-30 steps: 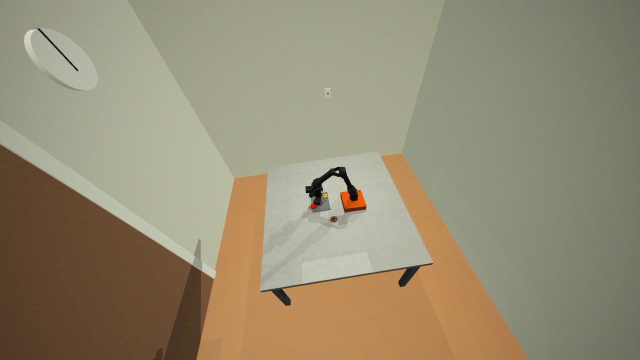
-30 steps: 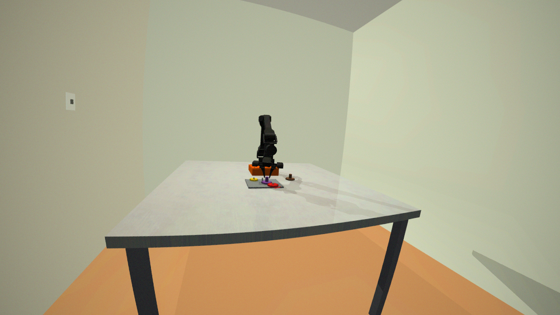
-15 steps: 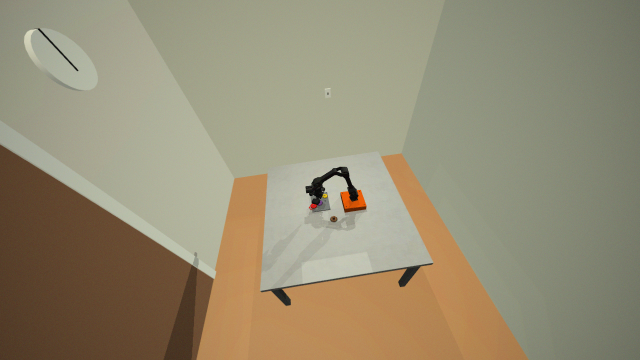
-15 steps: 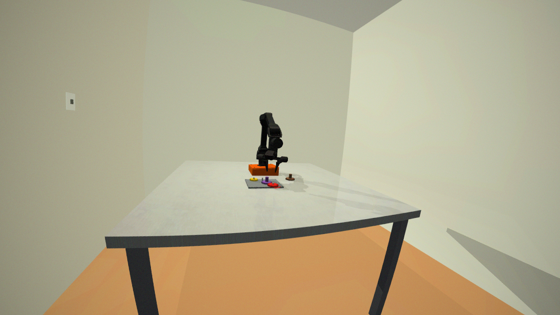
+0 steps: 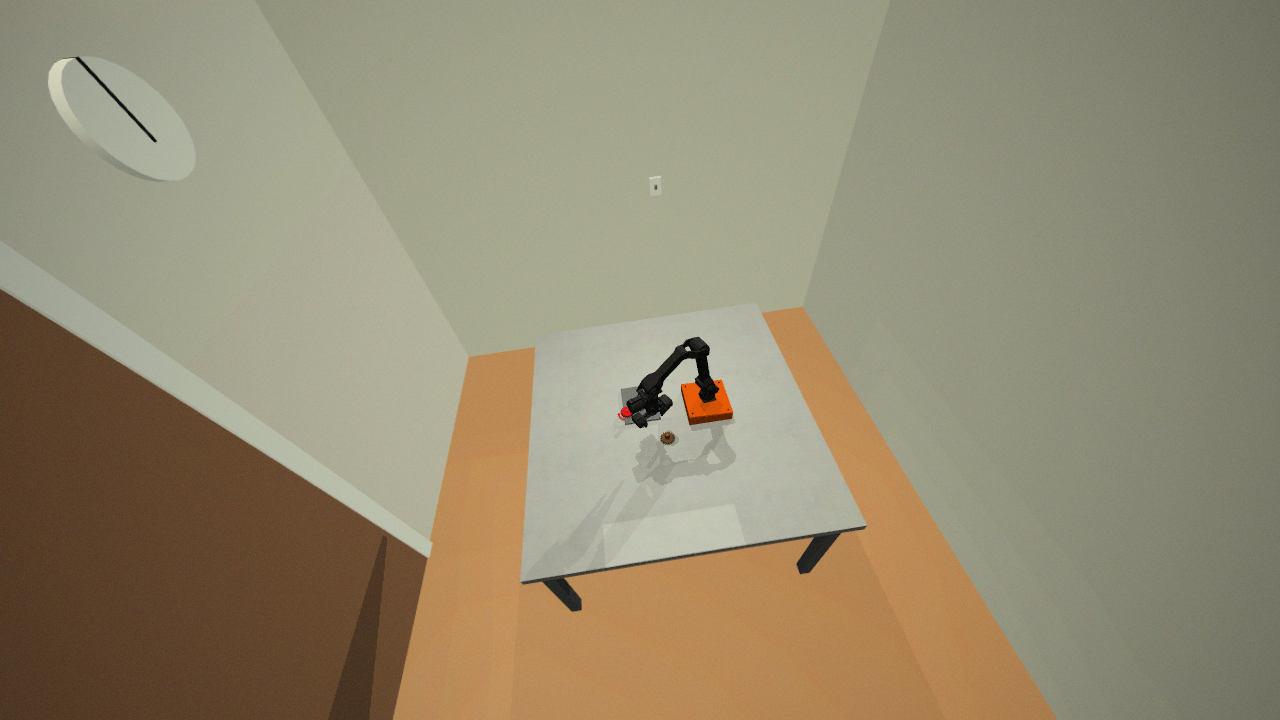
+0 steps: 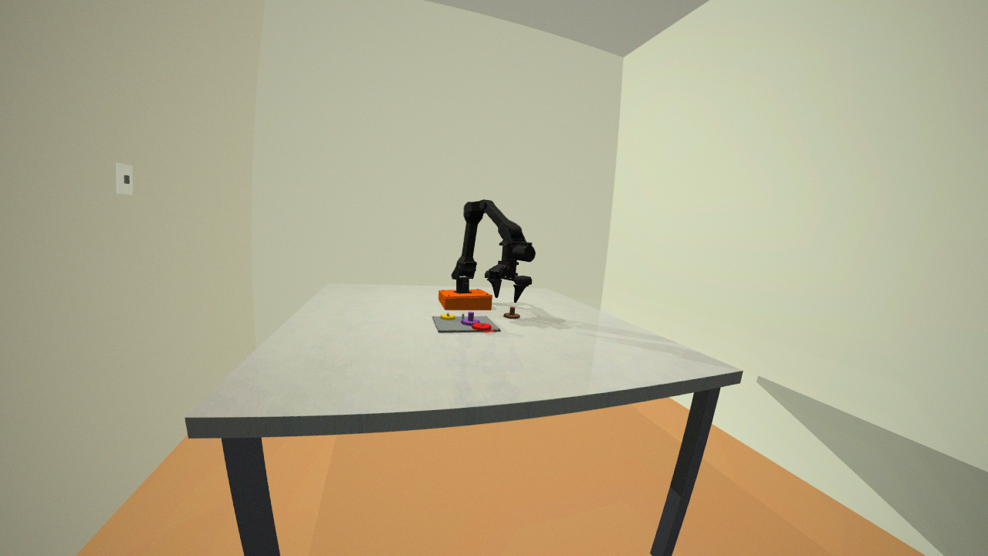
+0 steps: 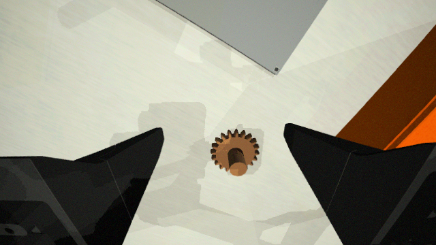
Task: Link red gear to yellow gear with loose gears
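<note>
A loose brown gear (image 5: 667,437) (image 6: 512,315) (image 7: 225,150) with an upright handle stands on the table beside the grey board (image 5: 628,394) (image 6: 445,331) (image 7: 259,27). My gripper (image 6: 506,299) (image 7: 223,131) is open and empty above the brown gear, its fingers wide on either side of it in the wrist view. On the board, a purple gear (image 6: 470,321) with a handle sits low, right beside the red gear (image 5: 625,412) (image 6: 481,326). The yellow gear (image 6: 448,316) is at the board's far left. A bare peg (image 6: 462,316) stands between purple and yellow. The arm hides much of the board in the top view.
The orange base (image 5: 707,407) (image 6: 465,300) (image 7: 422,129) of the arm is near the board and the brown gear. The red arrow (image 6: 489,330) lies beside the red gear. The board's near corner shows above the brown gear in the wrist view.
</note>
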